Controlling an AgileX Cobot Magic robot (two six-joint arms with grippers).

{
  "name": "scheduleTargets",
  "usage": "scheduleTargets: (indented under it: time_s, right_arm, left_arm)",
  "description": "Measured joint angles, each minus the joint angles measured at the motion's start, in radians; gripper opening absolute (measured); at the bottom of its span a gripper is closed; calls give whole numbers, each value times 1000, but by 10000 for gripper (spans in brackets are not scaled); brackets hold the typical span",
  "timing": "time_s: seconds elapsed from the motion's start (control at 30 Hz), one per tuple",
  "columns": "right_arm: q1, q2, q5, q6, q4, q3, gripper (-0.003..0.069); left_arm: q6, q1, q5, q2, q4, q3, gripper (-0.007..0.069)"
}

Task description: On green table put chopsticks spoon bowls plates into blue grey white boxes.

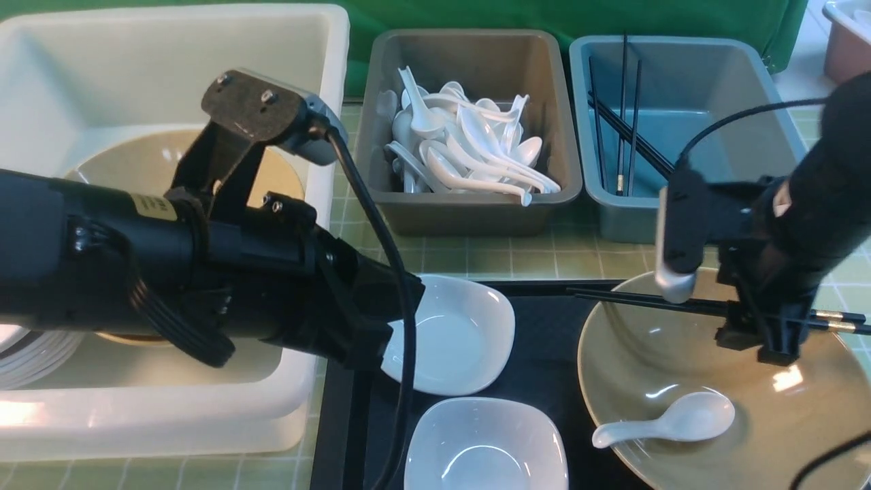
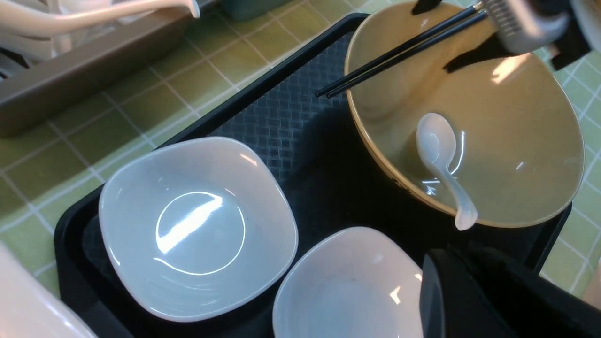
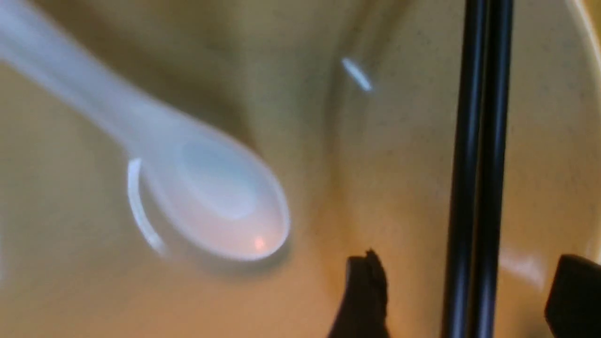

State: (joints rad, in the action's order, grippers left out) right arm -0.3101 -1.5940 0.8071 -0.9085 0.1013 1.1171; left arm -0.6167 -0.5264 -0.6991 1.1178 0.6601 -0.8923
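Observation:
A pair of black chopsticks [image 1: 626, 298] lies across the rim of a big tan bowl [image 1: 782, 435] at the right end of the black tray [image 1: 544, 354]. A white spoon [image 1: 670, 420] rests inside that bowl. My right gripper [image 1: 755, 337] hangs over the bowl, open. In the right wrist view its fingers [image 3: 366, 295] stand on either side of the chopsticks [image 3: 479, 141] with gaps. Two white bowls [image 1: 449, 333] [image 1: 486, 449] sit on the tray. My left gripper [image 2: 469, 291] is a dark mass above the nearer one, shut and holding nothing that shows.
The white box [image 1: 170, 61] at the left holds a tan bowl [image 1: 136, 163]. The grey box [image 1: 476, 68] holds several white spoons [image 1: 463, 150]. The blue box [image 1: 687, 88] holds black chopsticks [image 1: 622, 129]. White plates [image 1: 27, 354] are stacked at the left edge.

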Motion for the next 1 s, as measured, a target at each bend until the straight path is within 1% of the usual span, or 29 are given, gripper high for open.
scheduleTargets:
  time_s: [0.07, 0.1, 0.17, 0.2, 0.23, 0.27, 0.3, 0.33, 0.43, 0.57, 0.67, 0.73, 0.83, 0.9, 0.93, 1.0]
  right_arm:
    - [0, -21, -8, -9, 1, 1, 470]
    - [0, -29, -8, -10, 1, 1, 437]
    - [0, -34, -5, -11, 1, 1, 343]
    - [0, -34, 6, -11, 1, 4, 279]
    - [0, -34, 16, -11, 1, 13, 236]
    - [0, -34, 42, -11, 1, 24, 150]
    - [0, -34, 62, -11, 1, 34, 119]
    - [0, -34, 73, -11, 1, 37, 117]
    - [0, -34, 176, -8, -5, 110, 124]
    - [1, -34, 214, 17, -10, 173, 124]
    - [24, -61, 242, 94, -36, 283, 124]
    - [66, -104, 250, 165, -76, 396, 124]
    - [119, -167, 241, 237, -159, 515, 124]
    - [156, -221, 183, 312, -239, 589, 124]
    - [162, -231, 175, 319, -245, 600, 124]
    - [192, -287, 66, 408, -307, 649, 124]
  left_arm:
    - [0, 0, -7, 0, 0, 0, -1]
    - [0, 0, -10, 0, 0, 0, -1]
    - [0, 0, -13, 0, 0, 0, -1]
    - [0, 0, -15, 0, 0, 0, -1]
    - [0, 0, -14, 0, 0, 0, -1]
    - [0, 0, -14, 0, 0, 0, -1]
    - [0, 0, -15, 0, 0, 0, -1]
    - [0, 0, -15, 0, 0, 0, -1]
    - [0, 0, -15, 0, 0, 0, -1]
    - [0, 0, -14, 0, 0, 0, -1]
    - [-4, 0, 12, 0, 0, 0, -1]
    - [-24, 0, 32, 2, -1, -8, -1]
    - [-37, 0, 39, 3, -3, -42, -1]
    - [-44, 0, 42, 3, -3, -86, -1]
    - [-44, 0, 42, 3, -3, -90, -1]
    - [-44, 0, 48, 3, -3, -127, -1]
